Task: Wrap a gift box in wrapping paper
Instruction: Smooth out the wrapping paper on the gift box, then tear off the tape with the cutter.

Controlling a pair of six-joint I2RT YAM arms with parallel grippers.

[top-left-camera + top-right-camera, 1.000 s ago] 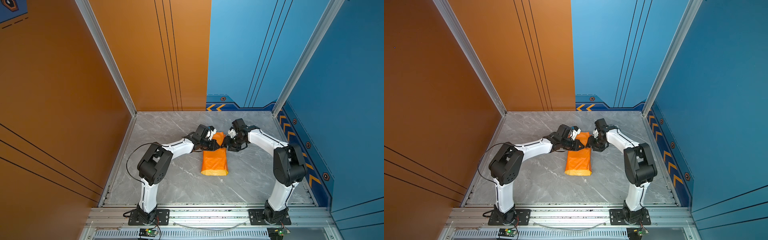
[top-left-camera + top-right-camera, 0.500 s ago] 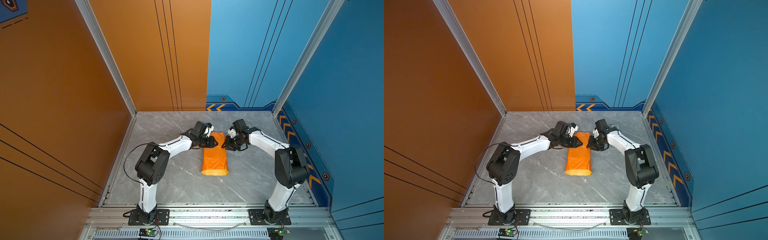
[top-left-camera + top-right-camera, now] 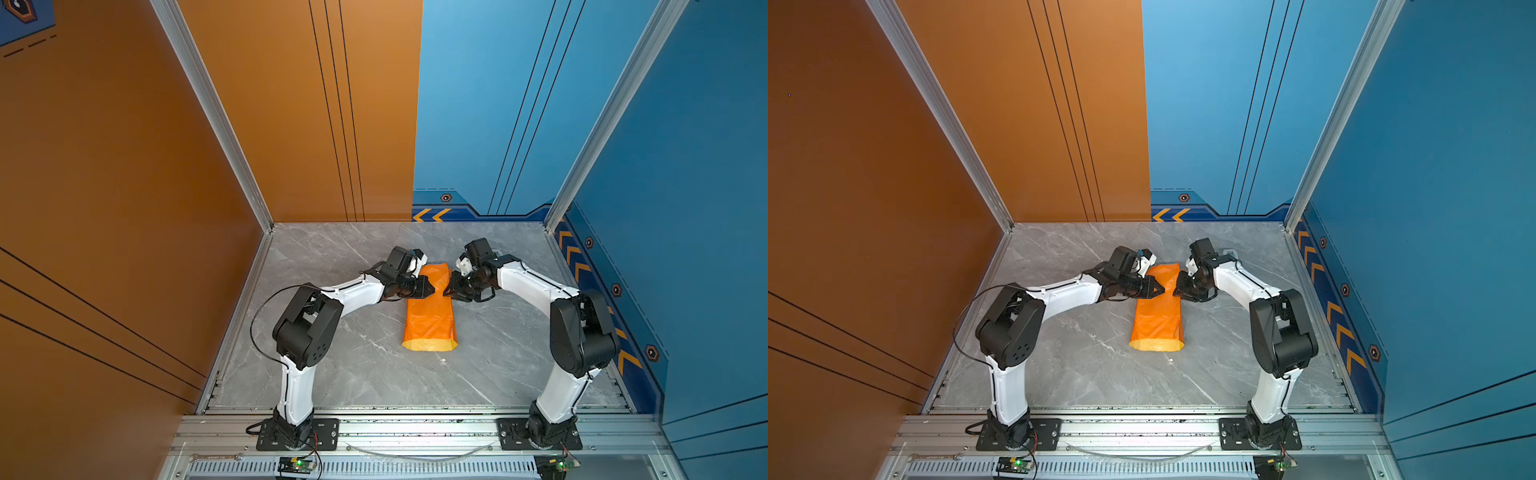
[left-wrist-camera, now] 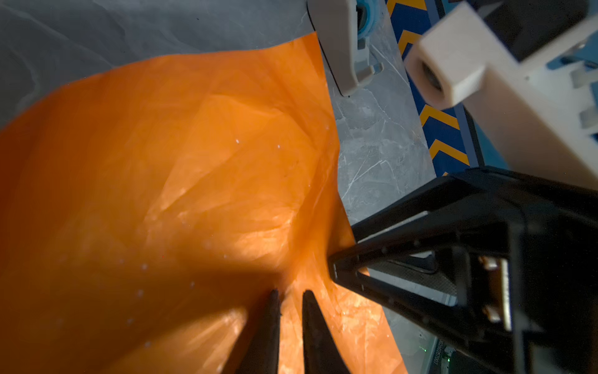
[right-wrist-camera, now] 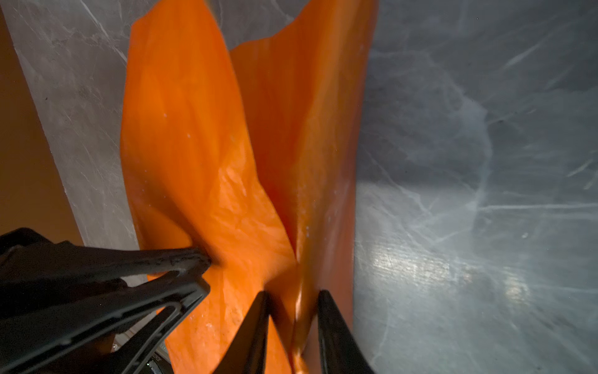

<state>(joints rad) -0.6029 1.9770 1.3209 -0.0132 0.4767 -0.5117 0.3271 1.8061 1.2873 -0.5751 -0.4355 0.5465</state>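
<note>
The wrapping paper (image 3: 428, 320) (image 3: 1156, 324) lies mid-table as an orange tube, its pale yellow inner face showing at the near end. The gift box is hidden. My left gripper (image 3: 432, 289) (image 4: 289, 293) meets the paper's far part from the left. Its jaws are almost together, with paper (image 4: 194, 162) in the narrow slit. From the right comes my right gripper (image 3: 446, 289) (image 5: 293, 293), part open around an upright fold of the paper (image 5: 194, 145). The sheet keeps its full width between the two grippers (image 3: 1162, 289) (image 3: 1176, 289).
A small white tape dispenser (image 4: 339, 48) (image 3: 1229, 252) with a blue roll stands on the marble table (image 3: 353, 374) just behind the right arm. Orange and blue walls close the left, back and right sides. Both arm bases sit on the front rail.
The right jaws have narrowed onto the fold. Both grippers remain at the far part of the paper, now a little further apart.
</note>
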